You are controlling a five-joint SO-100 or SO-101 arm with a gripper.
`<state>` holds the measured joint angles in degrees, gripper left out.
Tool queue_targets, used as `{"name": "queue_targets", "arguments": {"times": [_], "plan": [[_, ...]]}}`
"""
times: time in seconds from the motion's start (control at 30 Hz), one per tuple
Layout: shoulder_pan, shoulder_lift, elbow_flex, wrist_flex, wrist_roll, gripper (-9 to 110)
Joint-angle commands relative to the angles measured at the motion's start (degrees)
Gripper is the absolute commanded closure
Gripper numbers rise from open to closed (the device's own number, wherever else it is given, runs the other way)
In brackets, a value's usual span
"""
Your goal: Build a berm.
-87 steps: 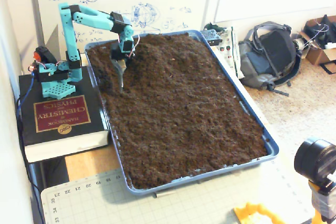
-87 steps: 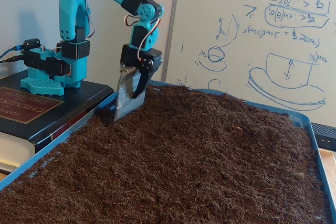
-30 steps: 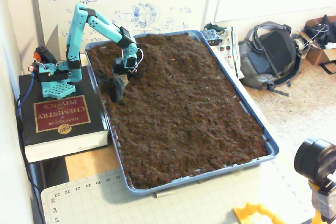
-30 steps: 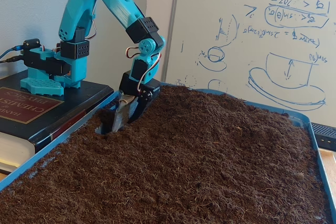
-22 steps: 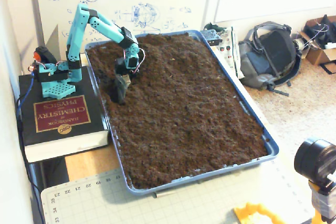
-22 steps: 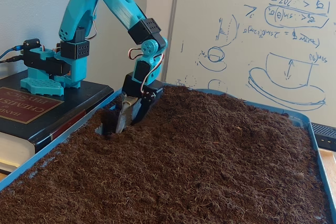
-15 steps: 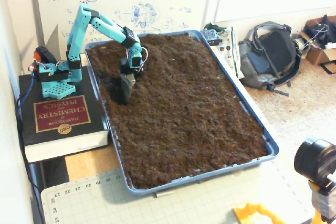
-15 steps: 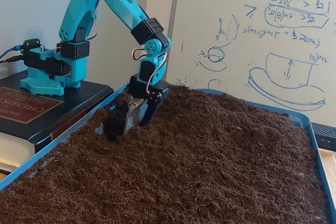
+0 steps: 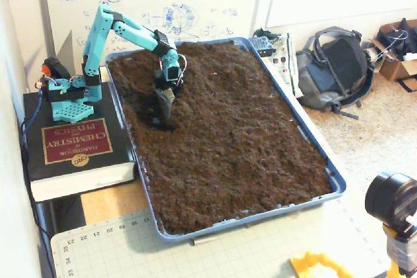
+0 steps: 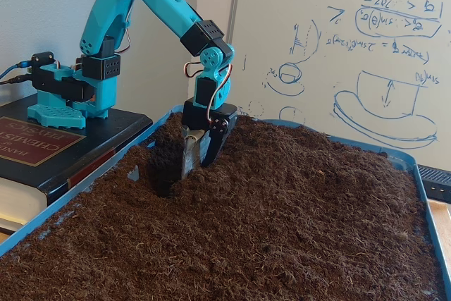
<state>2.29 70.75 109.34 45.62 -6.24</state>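
Soil tray [image 9: 335, 180], berm [image 10: 211, 174] against jaws

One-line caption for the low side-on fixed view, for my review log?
Turquoise arm's gripper and flat metal blade dig into dark brown soil in the blue tray, leaving a trench behind it.

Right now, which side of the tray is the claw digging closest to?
The long side beside the book. The gripper is sunk in soil near that rim; the side by the backpack lies far across.
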Motion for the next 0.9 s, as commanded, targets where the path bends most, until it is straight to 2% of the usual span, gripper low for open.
{"name": "queue_targets", "arguments": {"times": [0.0,0.87], "plan": [[-2.02,10.11,-8.44,-3.69,0.0,101],[-6.06,25.49,-8.35,-3.6,0.26,101]]}}
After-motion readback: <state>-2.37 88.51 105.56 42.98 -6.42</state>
